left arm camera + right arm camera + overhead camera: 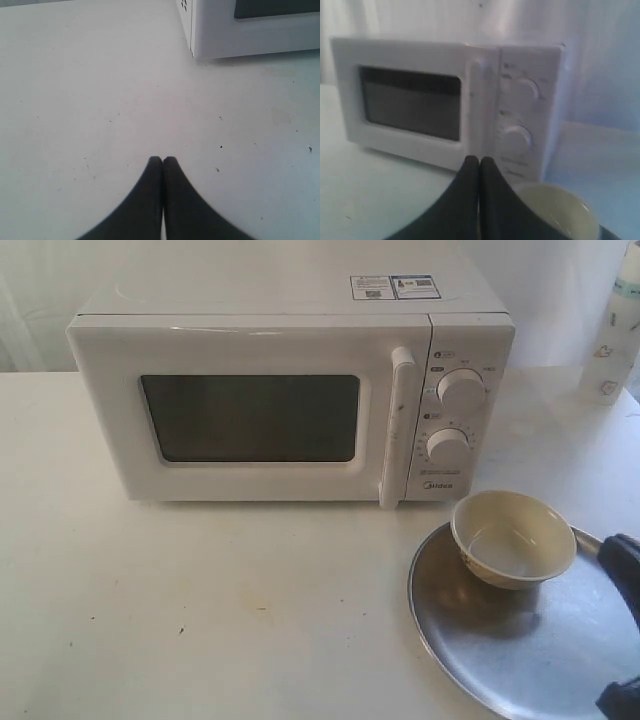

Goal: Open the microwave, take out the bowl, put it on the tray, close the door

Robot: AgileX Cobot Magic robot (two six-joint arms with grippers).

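Observation:
The white microwave (290, 390) stands at the back of the table, its door (250, 418) shut flat against the body and the tall handle (398, 425) beside the two dials. In front of it on the right lies the silver tray (520, 650). The cream bowl (513, 538) sits upright on the tray's far part. My right gripper (479, 159) is shut and holds nothing; a dark part of that arm (625, 570) shows at the exterior view's right edge. It faces the microwave (445, 100) with the bowl (560, 212) just beside its fingers. My left gripper (162, 159) is shut, empty, high over bare table near the microwave's corner (192, 50).
A white bottle (615, 330) stands at the back right, beyond the microwave. The table (200, 610) is white with small dark specks. A pale curtain hangs behind.

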